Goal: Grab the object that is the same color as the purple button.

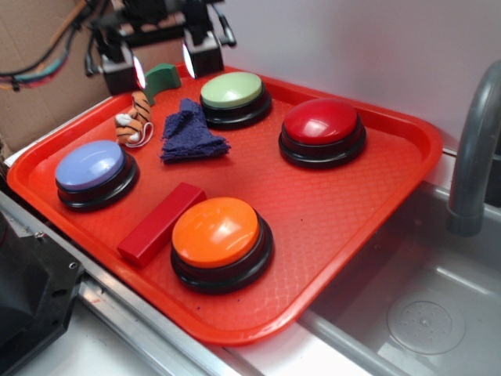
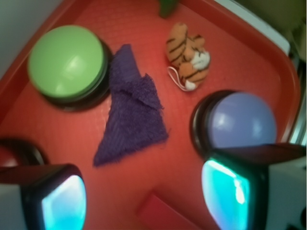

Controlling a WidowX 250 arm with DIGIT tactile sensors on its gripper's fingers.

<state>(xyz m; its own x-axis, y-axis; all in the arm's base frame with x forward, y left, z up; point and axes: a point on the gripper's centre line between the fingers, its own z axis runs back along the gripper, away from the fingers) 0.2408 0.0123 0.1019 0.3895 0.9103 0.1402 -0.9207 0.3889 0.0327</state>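
Observation:
The dark blue-purple cloth (image 1: 192,135) lies folded on the red tray (image 1: 352,204), between the green button and the striped plush toy. It also shows in the wrist view (image 2: 132,110), ahead of the fingers. The purple button (image 1: 90,166) with its pale lavender top sits at the tray's left, and in the wrist view (image 2: 242,120) just beyond the right finger. My gripper (image 1: 163,59) hangs above the tray's back edge, open and empty, apart from the cloth; the wrist view shows the gripper (image 2: 144,201) with its jaws wide apart over bare tray.
A green button (image 1: 232,91), a red button (image 1: 321,121) and an orange button (image 1: 215,231) stand on the tray. An orange striped plush toy (image 1: 135,121), a red block (image 1: 160,223) and a dark green piece (image 1: 162,78) lie there too. A sink (image 1: 423,313) and faucet (image 1: 473,149) are at the right.

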